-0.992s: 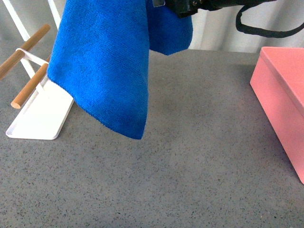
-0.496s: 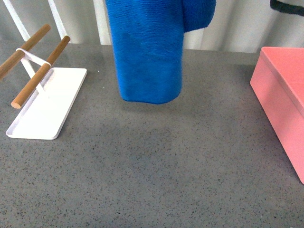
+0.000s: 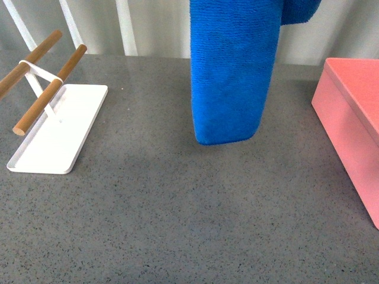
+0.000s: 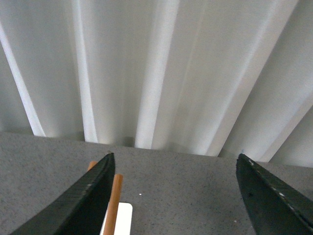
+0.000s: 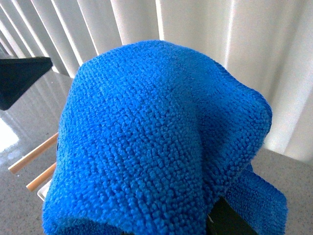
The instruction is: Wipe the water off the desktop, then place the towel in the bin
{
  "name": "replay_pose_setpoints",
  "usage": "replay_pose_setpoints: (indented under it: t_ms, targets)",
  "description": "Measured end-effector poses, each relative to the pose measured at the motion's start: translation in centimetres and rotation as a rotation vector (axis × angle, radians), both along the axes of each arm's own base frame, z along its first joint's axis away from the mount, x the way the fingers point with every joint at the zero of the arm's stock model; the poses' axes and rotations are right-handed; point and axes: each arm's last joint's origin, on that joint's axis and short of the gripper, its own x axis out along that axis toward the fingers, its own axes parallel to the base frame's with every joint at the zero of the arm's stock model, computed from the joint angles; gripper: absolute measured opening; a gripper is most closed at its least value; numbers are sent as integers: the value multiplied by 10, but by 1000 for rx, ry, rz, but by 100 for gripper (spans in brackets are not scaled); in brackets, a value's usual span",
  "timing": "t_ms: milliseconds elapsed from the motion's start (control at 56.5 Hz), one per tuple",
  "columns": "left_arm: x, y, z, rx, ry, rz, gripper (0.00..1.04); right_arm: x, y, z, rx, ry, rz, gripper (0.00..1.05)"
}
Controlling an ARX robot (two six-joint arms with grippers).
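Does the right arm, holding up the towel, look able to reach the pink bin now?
Probably yes. The towel hangs clear of the desktop, the stretch between it and the bin is bare, and the open left tool is over by the white tray.

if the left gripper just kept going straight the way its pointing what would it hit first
Probably the white pleated curtain behind the desktop. The left gripper is open and aims roughly at the far edge or just over it. The wooden rods sit by one finger, off that line. Depth is hard to judge.
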Motion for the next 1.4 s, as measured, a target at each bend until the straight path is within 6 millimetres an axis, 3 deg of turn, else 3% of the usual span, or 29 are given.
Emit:
replay_pose_setpoints:
  t_ms: [195,354,531,921,1169,1399]
  targets:
    - [-46,17,-17,64,-24,12,39,0,-7,-3,-28,10,-33,4]
    - [-87,27,-37,74,-6,9,4,-1,-6,-6,-45,9,-34,4]
    - [-117,39,-48,84,-10,-8,4,-1,-6,-7,-47,7,-40,4]
    - [-155,44,-59,84,-7,13,4,-1,-3,-9,-53,9,-40,4]
    - [-172,44,-72,83,-1,13,4,-1,-3,-9,-54,8,-42,4]
    - [-183,44,-65,83,-25,14,4,0,-3,-10,-56,9,-49,4]
